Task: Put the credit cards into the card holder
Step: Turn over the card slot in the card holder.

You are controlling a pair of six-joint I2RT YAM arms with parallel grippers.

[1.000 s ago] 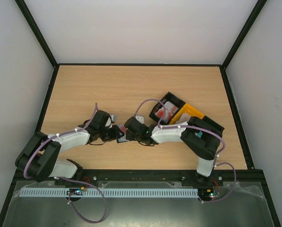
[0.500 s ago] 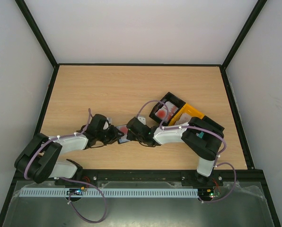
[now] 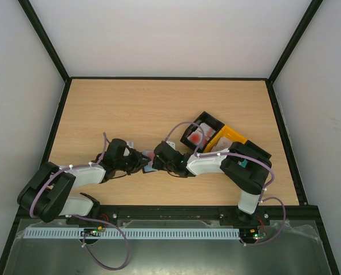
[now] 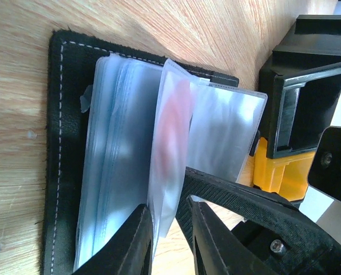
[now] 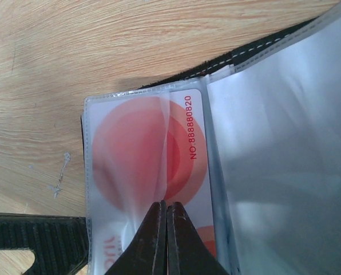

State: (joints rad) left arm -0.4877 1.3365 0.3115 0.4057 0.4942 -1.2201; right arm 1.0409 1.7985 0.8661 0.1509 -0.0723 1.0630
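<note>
Card holder [image 4: 59, 143], where is it?
— Open flat on the table [image 3: 130, 103], right under both claws. Left claw [image 4: 166, 200] is still closing on one clear sleeve [image 4: 170, 132], lifting it off the stack. Right claw [image 5: 166, 209] is fully closed, tips down on the red-and-white credit card [image 5: 142, 149] inside that sleeve. Can't tell if the tips clamp it or just press.
Risks?
— My guess: the sleeve is slick and floppy, so it could slip from the left claw and flop shut over the card. An off-centre push from the right tips could skew the card and jam it at the seam. It could also drag the whole holder, since nothing pins it.
Containers?
— Black bin [image 3: 206, 121] sits behind the right claw, past its wrist, with more red-and-white cards [image 3: 194, 136] inside. Yellow bin [image 3: 232, 136] joins it on the side farther from that claw, contents unreadable. Other sleeves beside the left claw look empty, but it's blurry.
</note>
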